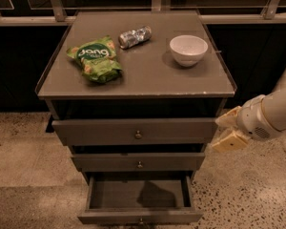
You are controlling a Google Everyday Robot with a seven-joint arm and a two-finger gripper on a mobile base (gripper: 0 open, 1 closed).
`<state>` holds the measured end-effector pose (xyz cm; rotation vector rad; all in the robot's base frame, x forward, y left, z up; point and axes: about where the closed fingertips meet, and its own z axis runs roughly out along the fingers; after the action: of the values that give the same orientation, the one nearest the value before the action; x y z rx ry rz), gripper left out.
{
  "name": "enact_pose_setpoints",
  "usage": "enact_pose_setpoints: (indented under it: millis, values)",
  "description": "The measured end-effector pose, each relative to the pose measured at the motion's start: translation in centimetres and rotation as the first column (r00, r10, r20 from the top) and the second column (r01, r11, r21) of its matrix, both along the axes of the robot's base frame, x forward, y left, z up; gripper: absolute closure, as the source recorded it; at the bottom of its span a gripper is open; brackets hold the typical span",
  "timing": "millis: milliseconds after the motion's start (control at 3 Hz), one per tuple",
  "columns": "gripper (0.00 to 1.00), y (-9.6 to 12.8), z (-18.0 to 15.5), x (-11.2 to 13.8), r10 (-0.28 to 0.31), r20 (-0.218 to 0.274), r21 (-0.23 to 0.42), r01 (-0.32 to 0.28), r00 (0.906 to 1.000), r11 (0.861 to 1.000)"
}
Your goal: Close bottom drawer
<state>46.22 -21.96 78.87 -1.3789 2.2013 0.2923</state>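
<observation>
The bottom drawer (138,216) is the lowest of three grey drawers in a small cabinet. It stands pulled out toward me, and its inside (138,193) looks empty. Its small brass knob (141,220) sits at the frame's lower edge. My gripper (229,130) hangs to the right of the cabinet, level with the top and middle drawers, and holds nothing. Its tan fingers (230,140) stand apart. It is above and to the right of the open drawer and touches nothing.
The top drawer (136,131) and the middle drawer (139,161) are pushed nearly in. On the cabinet top (148,75) lie a green snack bag (95,57), a crushed can (135,36) and a white bowl (188,49). Speckled floor (248,190) surrounds the cabinet.
</observation>
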Motion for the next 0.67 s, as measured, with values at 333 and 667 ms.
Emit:
enact_pose_setpoints:
  millis: [333,667]
  values:
    - [0.65,0.00,0.00,0.00,0.000,0.000,0.000,0.000,1.0000,1.000]
    - [0.88,0.00,0.00,0.00,0.000,0.000,0.000,0.000,1.0000,1.000]
